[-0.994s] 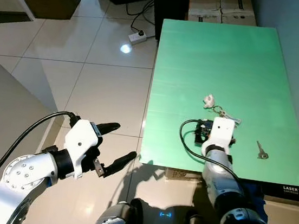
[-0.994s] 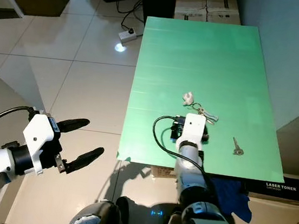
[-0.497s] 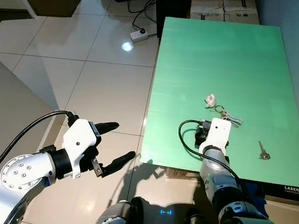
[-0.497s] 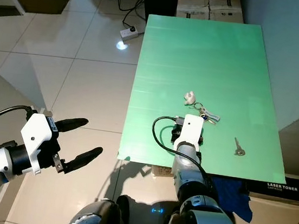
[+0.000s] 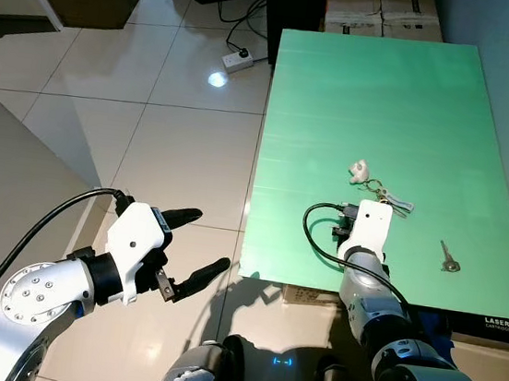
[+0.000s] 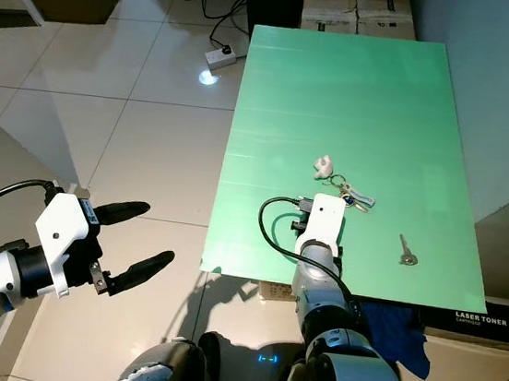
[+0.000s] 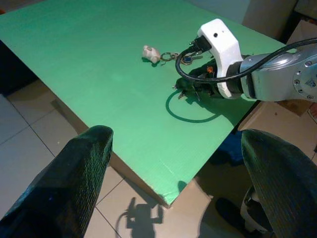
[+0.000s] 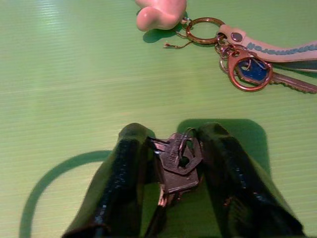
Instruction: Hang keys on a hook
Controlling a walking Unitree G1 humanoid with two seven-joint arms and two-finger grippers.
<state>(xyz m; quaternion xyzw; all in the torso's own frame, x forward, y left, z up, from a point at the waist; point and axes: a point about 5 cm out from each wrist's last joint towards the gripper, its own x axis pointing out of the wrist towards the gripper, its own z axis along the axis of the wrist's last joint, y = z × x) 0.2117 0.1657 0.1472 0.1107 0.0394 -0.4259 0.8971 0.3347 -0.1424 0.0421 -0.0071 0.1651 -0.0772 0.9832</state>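
Your right gripper [image 8: 176, 163] sits low over the near part of the green table [image 5: 367, 102], a flat matte board with fine ribbed lines across it. Its two glossy black fingers [image 8: 124, 183] are clamped on a small bunch of dark metal keys [image 8: 177, 161], which stand pinched between the pads just above the green surface. From the head camera you see this gripper under its white wrist housing [image 5: 368, 228], with a black cable looping to its left.

Just beyond the fingertips lies a second key set [image 8: 257, 67]: a coppery split ring, a pale strap with printed lettering, a round blue-faced fob and a silver key blade. A small, smooth, pinkish-white rubbery charm [image 8: 161, 12] lies at the left end of that set, next to its ring. Farther right on the table, well apart from both bunches, lies a single silver key [image 5: 449, 258].

Your left gripper [image 5: 194, 244] is held out over the glossy tiled floor [image 5: 151, 122], left of the table, its two long textured black fingers spread wide apart and holding nothing.
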